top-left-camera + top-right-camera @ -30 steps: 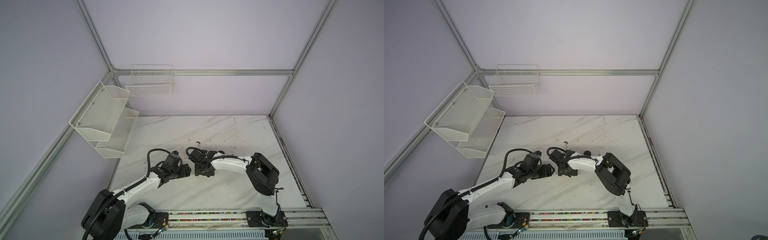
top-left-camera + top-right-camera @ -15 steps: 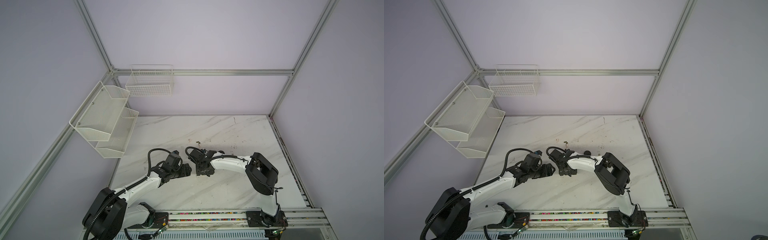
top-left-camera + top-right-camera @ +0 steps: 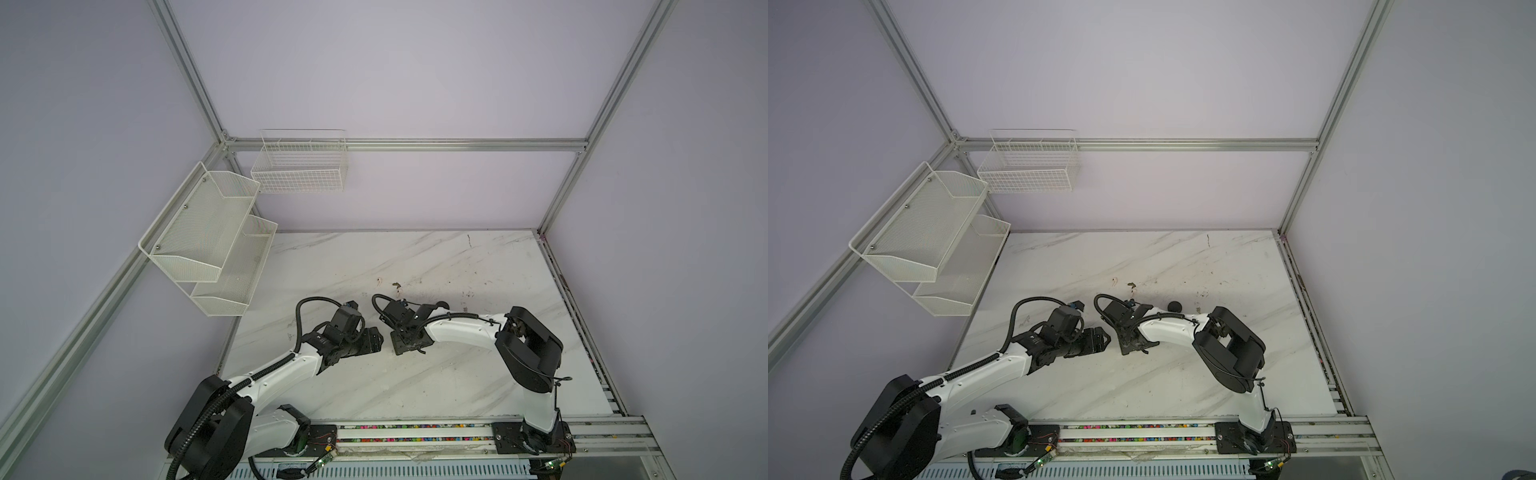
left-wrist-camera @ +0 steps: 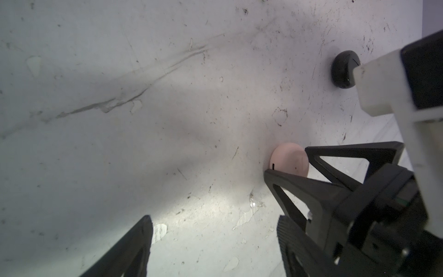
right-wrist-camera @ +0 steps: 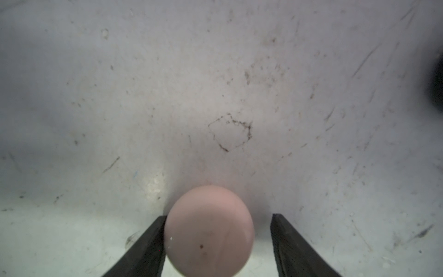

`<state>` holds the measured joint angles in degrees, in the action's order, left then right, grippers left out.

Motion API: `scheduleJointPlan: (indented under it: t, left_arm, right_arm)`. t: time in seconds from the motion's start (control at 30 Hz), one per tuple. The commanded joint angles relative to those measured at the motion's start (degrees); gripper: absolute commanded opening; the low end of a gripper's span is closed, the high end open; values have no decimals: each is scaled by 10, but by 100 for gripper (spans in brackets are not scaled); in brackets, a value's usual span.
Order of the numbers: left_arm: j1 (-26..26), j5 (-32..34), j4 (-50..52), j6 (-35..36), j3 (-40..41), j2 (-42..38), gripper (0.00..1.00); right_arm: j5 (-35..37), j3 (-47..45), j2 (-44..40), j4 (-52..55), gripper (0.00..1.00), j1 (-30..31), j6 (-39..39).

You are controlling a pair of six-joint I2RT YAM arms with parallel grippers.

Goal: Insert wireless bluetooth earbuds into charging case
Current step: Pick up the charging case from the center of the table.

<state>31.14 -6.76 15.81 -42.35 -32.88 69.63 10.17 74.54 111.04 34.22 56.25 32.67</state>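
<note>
Pink case (image 5: 209,230) looks shut, flat on the table (image 4: 119,144), between the spread jaws of your right gripper (image 5: 218,215): one finger touching it, the other just clear. Squeeze off-centre and that slick puck could squirt out. Left gripper (image 4: 213,218), near the case, gapes empty. Black case (image 4: 344,69) sits well apart. Can't spot any earbuds.

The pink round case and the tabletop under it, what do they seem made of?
Pink round case: likely plastic, smooth matte, with even colour and soft sheen. Tabletop: marble-look, stone or laminate, I cannot tell; grey veins, dull and scuffed.
</note>
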Motion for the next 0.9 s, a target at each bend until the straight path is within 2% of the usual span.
scheduleJointPlan:
  t: [0.0, 0.37, 0.5, 0.67, 0.87]
  left_arm:
    - [-3, -7, -14, 9, 19, -2, 81]
    - [-3, -10, -15, 9, 17, 2, 81]
    - [-3, -14, -23, 7, 18, 9, 81]
    - [-3, -21, -25, 7, 15, 15, 81]
    - [-3, -13, -11, 14, 13, 0, 82]
  right_arm:
    - [16, -10, -30, 22, 71, -9, -8]
    - [14, -22, -68, 49, 72, -19, -8]
    - [-11, -31, -85, 41, 72, -19, 30]
    - [-38, -11, -53, 25, 75, -19, 137]
    - [-27, -24, -40, -1, 73, -24, 137]
